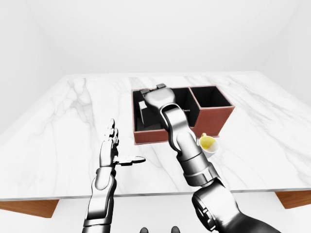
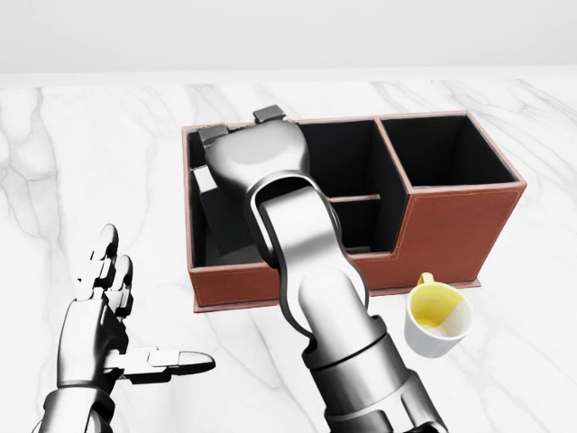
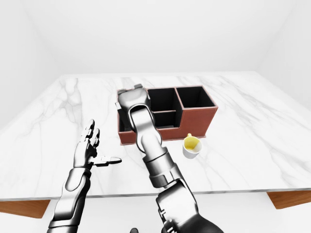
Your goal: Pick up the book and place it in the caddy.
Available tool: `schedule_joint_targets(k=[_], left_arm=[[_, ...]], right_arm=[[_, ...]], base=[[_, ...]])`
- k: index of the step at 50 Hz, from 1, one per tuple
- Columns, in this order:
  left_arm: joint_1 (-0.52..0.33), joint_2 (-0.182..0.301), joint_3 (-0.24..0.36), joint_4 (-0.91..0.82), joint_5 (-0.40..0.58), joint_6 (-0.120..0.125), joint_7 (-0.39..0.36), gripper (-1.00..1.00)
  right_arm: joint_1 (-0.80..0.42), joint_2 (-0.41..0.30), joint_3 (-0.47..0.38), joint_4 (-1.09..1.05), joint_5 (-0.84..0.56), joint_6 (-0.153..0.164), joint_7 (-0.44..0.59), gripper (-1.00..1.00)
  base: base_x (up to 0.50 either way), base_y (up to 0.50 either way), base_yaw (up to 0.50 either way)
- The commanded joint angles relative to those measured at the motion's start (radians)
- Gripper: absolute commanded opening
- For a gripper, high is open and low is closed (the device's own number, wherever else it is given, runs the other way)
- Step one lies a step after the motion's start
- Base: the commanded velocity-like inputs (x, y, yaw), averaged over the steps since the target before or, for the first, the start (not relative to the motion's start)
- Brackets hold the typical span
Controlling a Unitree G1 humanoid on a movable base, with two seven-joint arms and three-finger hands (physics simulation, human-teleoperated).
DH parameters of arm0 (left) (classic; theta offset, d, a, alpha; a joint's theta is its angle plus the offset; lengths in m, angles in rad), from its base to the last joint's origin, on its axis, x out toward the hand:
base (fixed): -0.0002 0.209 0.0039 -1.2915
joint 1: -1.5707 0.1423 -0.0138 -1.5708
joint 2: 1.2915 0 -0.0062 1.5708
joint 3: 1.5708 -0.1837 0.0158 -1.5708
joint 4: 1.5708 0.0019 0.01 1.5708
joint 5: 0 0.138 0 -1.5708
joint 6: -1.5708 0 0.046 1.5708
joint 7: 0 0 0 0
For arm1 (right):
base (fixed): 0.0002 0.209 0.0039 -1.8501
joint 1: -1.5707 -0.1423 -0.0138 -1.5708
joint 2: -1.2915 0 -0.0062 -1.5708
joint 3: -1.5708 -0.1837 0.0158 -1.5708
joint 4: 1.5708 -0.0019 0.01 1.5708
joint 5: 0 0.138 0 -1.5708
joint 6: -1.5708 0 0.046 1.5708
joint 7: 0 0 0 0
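The brown caddy (image 2: pixel 451 236) with black compartments stands on the white marble table, at the middle of the head view. My right hand (image 2: pixel 236 152) reaches over the caddy's long left compartment. Its fingers (image 2: pixel 202 179) are closed on the dark book (image 2: pixel 225 224), which stands upright inside that compartment. The hand and forearm hide the book's top. My left hand (image 2: pixel 135 336) is open and empty, palm turned inward, above the table at the lower left, well apart from the caddy.
A white cup with a yellow inside (image 2: pixel 437 317) stands on the table just below the caddy's right end, close to my right forearm. The marble table (image 1: pixel 73 111) stretches wide to the left. Its near edge (image 1: pixel 146 195) runs along the bottom of the left-eye view.
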Motion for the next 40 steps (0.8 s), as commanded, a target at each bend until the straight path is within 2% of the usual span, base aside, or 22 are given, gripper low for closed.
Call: schedule_joint_targets(k=[1, 2, 8, 10, 22, 36, 40], left_arm=[[0.001, 0.0, -0.001, -0.005, 0.0, 0.005, 0.001, 1.0], [-0.002, 0.0, 0.0, 0.004, 0.001, -0.002, 0.001, 1.0], [0.001, 0.0, 0.0, -0.001, 0.001, 0.0, 0.001, 1.0], [-0.001, -0.001, 0.0, -0.003, 0.001, 0.003, 0.003, 1.0], [0.003, 0.0, -0.001, -0.01, 0.001, 0.006, 0.002, 1.0], [-0.003, 0.001, 0.002, 0.007, 0.0, -0.005, 0.001, 1.0], [0.001, 0.0, 0.001, -0.002, 0.001, 0.0, 0.002, 1.0]], right_arm=[[-0.017, -0.006, -0.019, -0.133, -0.069, 0.0, 0.058, -1.0], [-0.016, -0.021, -0.034, -0.157, -0.07, 0.0, 0.058, -1.0], [-0.025, -0.034, -0.04, -0.155, -0.068, 0.0, 0.058, -1.0], [-0.052, -0.082, -0.075, -0.139, -0.065, 0.0, 0.058, -1.0], [-0.114, -0.158, -0.109, -0.072, 0.005, 0.0, 0.053, -1.0], [-0.174, -0.207, -0.123, 0.079, 0.087, 0.0, -0.042, -1.0], [-0.182, -0.211, -0.118, 0.098, 0.1, 0.0, -0.049, -1.0]], base=[[0.0, 0.0, 0.0], [0.0, 0.0, 0.0], [0.0, 0.0, 0.0], [0.0, 0.0, 0.0], [0.0, 0.0, 0.0], [0.0, 0.0, 0.0], [0.0, 0.0, 0.0]])
